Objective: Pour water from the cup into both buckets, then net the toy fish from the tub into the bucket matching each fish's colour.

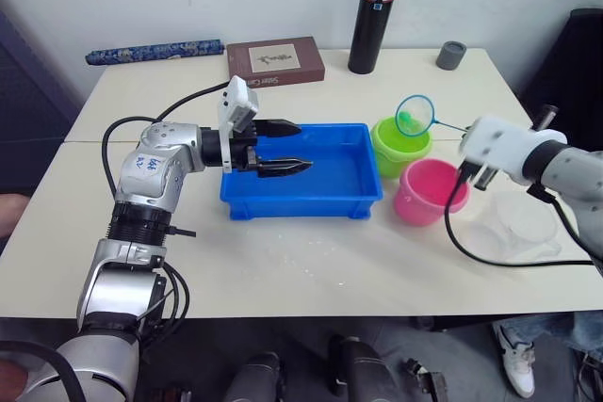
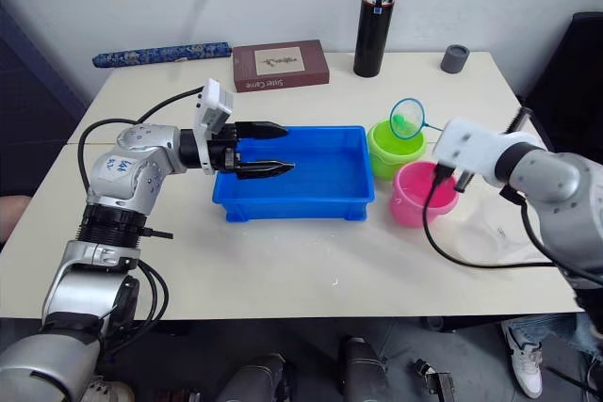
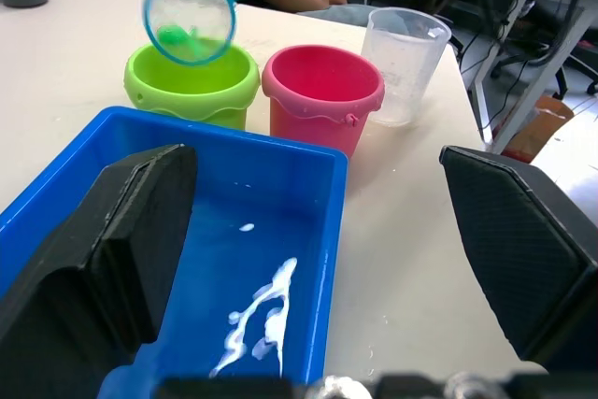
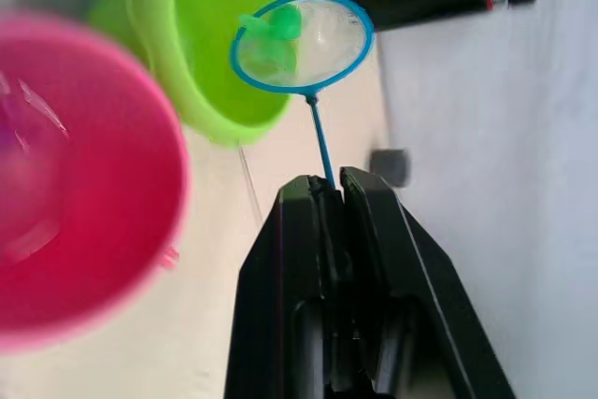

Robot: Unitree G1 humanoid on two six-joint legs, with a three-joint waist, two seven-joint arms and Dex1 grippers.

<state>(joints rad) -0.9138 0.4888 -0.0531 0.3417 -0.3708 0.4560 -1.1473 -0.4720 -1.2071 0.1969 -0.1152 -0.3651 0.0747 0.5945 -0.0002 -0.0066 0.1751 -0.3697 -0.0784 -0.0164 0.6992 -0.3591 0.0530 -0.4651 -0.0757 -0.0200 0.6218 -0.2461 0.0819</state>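
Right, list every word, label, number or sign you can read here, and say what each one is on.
Nothing can be read for certain.
Brown book: a line of print on its cover, too small to read.
Left arm's blue sticker: characters, too blurred to read.
Black flask: small mark on its silver band, unreadable.
Clear cup: faint measuring marks, no legible numbers.
Buckets, tub, net: no text.

The tub (image 1: 301,197) sits mid-table, with the two buckets touching just to its right: one (image 1: 399,146) behind, the other (image 1: 430,191) in front. The cup (image 1: 513,228) stands right of the front bucket. The net (image 1: 415,116) hangs over the rear bucket with a toy fish (image 4: 271,25) in it. A flask (image 1: 374,20), a small cup (image 1: 451,55) and a book (image 1: 275,59) line the table's far edge.
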